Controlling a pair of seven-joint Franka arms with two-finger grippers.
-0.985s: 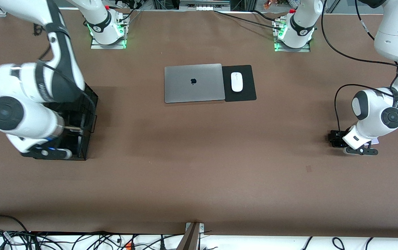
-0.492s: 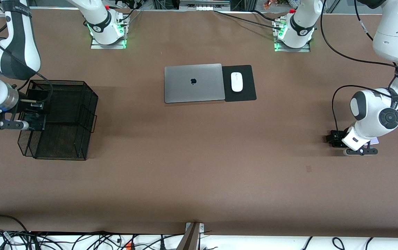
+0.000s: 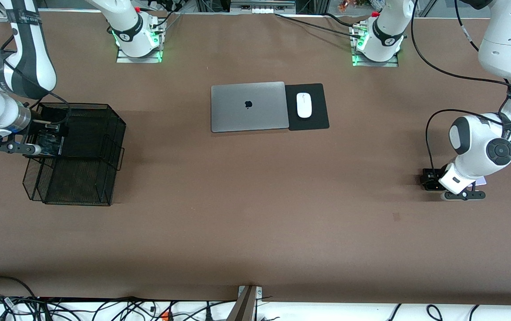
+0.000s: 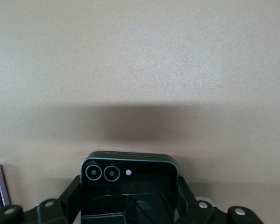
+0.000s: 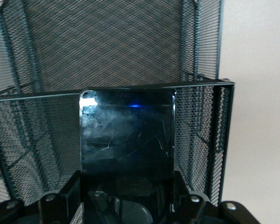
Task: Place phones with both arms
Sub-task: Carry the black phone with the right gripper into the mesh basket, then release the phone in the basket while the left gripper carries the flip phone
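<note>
Brown surface (image 3: 246, 200) is seen under both arms. At the right arm's end, a long black phone (image 5: 127, 140) is held tight by the right gripper (image 3: 43, 145) over a black mesh basket (image 3: 104, 133). At the left arm's end, a small black phone (image 4: 129, 186) on the surface is squeezed by the left gripper (image 3: 433, 180). A lavender phone (image 3: 481, 181) lies just beside it.
</note>
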